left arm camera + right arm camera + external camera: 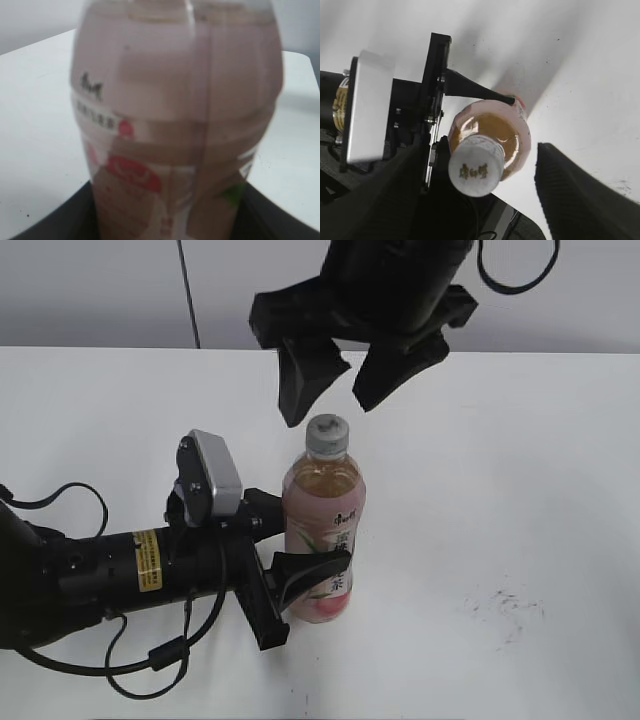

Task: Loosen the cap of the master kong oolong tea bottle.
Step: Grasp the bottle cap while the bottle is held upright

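Note:
The master kong oolong tea bottle [324, 530] stands upright on the white table, pale amber tea inside, pink and white label. Its white-grey ribbed cap [327, 434] is on the neck. My left gripper [290, 560] is shut on the bottle's lower body from the left; the bottle fills the left wrist view [175, 120]. My right gripper [332, 390] hangs open just above the cap, one finger on each side, not touching it. From the right wrist view the cap [475, 171] with its small logo sits between the open fingers, above the bottle's shoulder [492, 131].
The white table [520, 490] spreads all round. Faint dark smudges [505, 608] mark it at the right front. The left arm's black body and cables [100, 580] lie along the front left. A grey wall stands behind.

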Motion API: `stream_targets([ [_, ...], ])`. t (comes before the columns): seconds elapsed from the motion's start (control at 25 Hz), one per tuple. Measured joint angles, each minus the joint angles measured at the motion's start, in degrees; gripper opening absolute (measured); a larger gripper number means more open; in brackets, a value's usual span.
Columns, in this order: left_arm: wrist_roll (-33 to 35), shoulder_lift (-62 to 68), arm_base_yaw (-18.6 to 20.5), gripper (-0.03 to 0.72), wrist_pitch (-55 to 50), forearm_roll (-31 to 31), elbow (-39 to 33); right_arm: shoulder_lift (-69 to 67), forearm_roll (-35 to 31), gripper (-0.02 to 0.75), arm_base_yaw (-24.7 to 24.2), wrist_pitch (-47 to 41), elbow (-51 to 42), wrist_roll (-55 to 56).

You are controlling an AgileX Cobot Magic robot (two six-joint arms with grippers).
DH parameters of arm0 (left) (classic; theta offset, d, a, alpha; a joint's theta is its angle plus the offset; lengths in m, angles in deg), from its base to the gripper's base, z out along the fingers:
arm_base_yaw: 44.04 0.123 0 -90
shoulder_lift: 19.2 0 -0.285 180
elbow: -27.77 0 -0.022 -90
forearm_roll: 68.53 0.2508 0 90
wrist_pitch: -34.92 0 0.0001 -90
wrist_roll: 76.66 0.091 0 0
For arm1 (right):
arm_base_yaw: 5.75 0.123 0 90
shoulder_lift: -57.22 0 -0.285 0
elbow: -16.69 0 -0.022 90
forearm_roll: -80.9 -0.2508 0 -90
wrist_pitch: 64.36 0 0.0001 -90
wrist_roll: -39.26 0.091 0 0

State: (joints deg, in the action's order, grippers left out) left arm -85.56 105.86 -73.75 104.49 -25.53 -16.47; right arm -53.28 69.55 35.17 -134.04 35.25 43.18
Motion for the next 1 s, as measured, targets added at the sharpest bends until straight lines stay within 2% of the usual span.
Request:
stream_targets([
  [0.12,0.00,0.00,0.00,0.379,0.00,0.00,0.00,-1.22,-0.11,0.529,0.00,-0.04,0.00,1.00],
  [0.4,0.00,0.00,0.00,0.379,0.00,0.00,0.00,-1.34,-0.24,0.459,0.56,-0.06,0.00,1.45],
  [1.0,0.00,0.00,0.00,0.379,0.00,0.00,0.00,-1.34,-0.08,0.449,1.17,-0.11,-1.24,3.56],
])
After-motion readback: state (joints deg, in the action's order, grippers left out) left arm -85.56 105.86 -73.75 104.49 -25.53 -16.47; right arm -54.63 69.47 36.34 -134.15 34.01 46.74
